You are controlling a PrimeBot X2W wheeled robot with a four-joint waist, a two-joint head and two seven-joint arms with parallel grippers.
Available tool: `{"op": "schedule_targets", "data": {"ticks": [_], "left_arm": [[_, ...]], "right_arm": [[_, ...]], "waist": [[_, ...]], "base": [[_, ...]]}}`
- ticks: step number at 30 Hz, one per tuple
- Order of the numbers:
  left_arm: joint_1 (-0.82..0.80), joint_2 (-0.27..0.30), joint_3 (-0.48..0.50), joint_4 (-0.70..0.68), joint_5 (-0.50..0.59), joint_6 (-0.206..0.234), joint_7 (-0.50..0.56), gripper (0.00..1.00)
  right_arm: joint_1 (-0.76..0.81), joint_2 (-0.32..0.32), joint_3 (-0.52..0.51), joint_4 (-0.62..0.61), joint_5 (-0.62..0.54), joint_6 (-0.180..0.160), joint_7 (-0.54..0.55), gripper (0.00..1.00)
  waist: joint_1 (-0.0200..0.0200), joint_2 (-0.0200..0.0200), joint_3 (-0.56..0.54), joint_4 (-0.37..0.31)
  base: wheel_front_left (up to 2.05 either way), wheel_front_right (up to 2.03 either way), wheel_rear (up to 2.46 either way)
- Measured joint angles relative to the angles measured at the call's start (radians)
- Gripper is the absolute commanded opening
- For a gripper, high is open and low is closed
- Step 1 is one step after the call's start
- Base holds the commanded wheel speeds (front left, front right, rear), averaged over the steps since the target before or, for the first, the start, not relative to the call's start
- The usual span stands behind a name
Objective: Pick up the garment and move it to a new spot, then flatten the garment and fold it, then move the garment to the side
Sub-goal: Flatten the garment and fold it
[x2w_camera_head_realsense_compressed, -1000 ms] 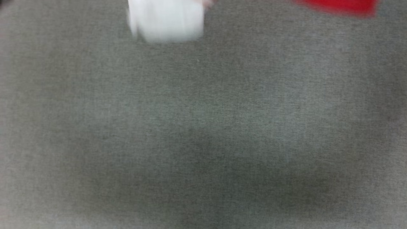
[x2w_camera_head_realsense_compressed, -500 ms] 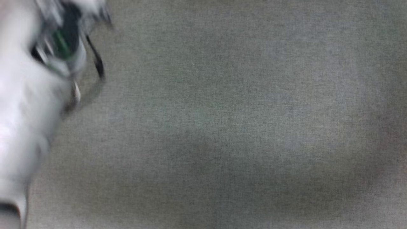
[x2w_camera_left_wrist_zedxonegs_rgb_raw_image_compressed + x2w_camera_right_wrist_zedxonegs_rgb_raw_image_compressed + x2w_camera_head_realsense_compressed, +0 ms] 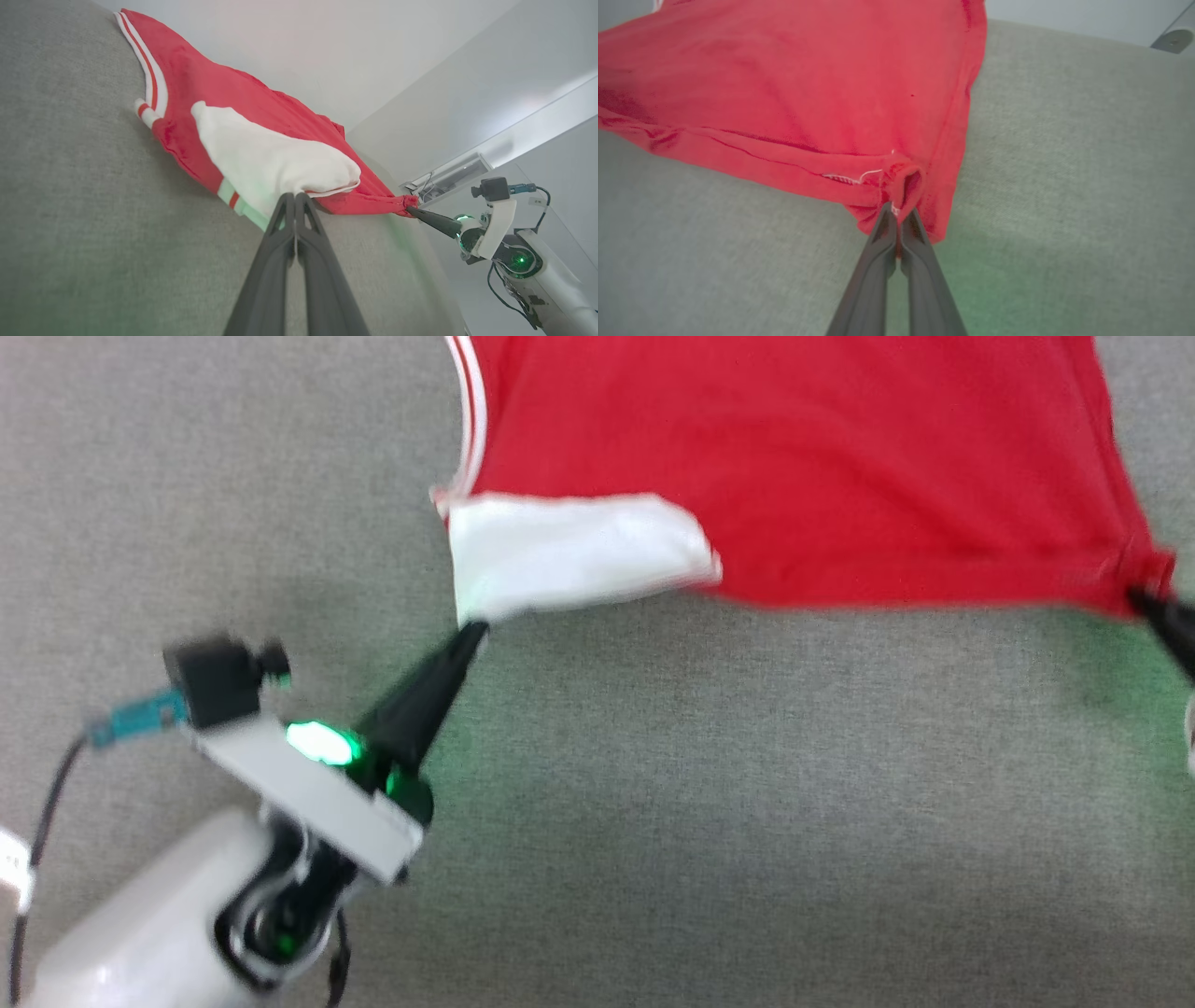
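Now the head view is sharp. The two blurred pictures before it show mostly the bare grey woven surface point(image 3: 747, 821), with only a red sliver and a white smear at the top edge in the first and a blurred white arm along the left side in the second. The arms and the cloth now fill much more of the picture; I cannot tell how much of the change is the cloth travelling and how much, if any, is the camera moving.

Garment point(image 3: 794, 457): spread across the upper part of the head view, on the grey surface, near edge drawn into a straight line between the two arms. No lettering is visible on the side facing up.

White sleeve point(image 3: 569, 551): folded onto the red body at the robot's left, striped trim point(image 3: 471, 411) running up beside it.

Left gripper point(image 3: 471, 633): fingers closed on the sleeve's corner; the wrist view shows them pinched together at the cloth.

Right gripper point(image 3: 1144, 602): fingers closed on the red hem corner, which bunches at the tips in the right wrist view.

Judgement: relocation looks to be in hand or ending, with both corners held taut. Flattening is next, and the tucked-over sleeve will need laying out before any fold.
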Motion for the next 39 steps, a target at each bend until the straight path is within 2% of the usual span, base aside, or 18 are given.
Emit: {"op": "schedule_targets", "data": {"ticks": [7,15,20,24,28,34,39], "left_arm": [[0.235,0.041,0.068,-0.127,0.075,0.001,-0.007,0.0],[0.496,0.084,0.183,-0.313,0.136,0.068,-0.007,0.0],[0.603,0.095,0.235,-0.425,0.168,0.093,-0.007,0.0],[0.574,0.105,0.236,-0.44,0.195,0.09,0.017,0.0],[0.441,0.083,0.237,-0.409,0.191,0.057,0.079,0.0],[0.219,0.019,0.264,-0.279,0.142,0.027,0.151,0.0],[0.084,-0.039,0.263,-0.134,0.133,0.012,0.171,0.0]], "right_arm": [[0.317,0.022,-0.152,-0.235,-0.005,0.0,0.1,0.0],[0.56,0.102,-0.33,-0.454,-0.034,0.0,0.217,0.0],[0.651,0.158,-0.411,-0.563,-0.039,0.0,0.271,0.0],[0.625,0.18,-0.427,-0.565,-0.036,0.0,0.28,0.0],[0.532,0.17,-0.406,-0.517,-0.028,0.0,0.285,0.0],[0.321,0.137,-0.346,-0.393,-0.027,0.0,0.265,0.0],[0.223,0.12,-0.295,-0.304,-0.062,0.0,0.227,0.0]], "waist": [[0.0,0.0,-0.054,0.002],[0.0,0.0,-0.089,-0.003],[0.0,0.0,-0.081,-0.001],[0.0,0.0,-0.073,0.0],[0.0,0.0,-0.058,0.002],[0.0,0.0,-0.022,-0.005],[0.0,0.0,0.015,-0.008]], "base": [[0.0,0.0,0.0],[0.0,0.0,0.0],[0.0,0.0,0.0],[0.0,0.0,0.0],[0.0,0.0,0.0],[0.0,0.0,0.0],[0.0,0.0,0.0]]}}
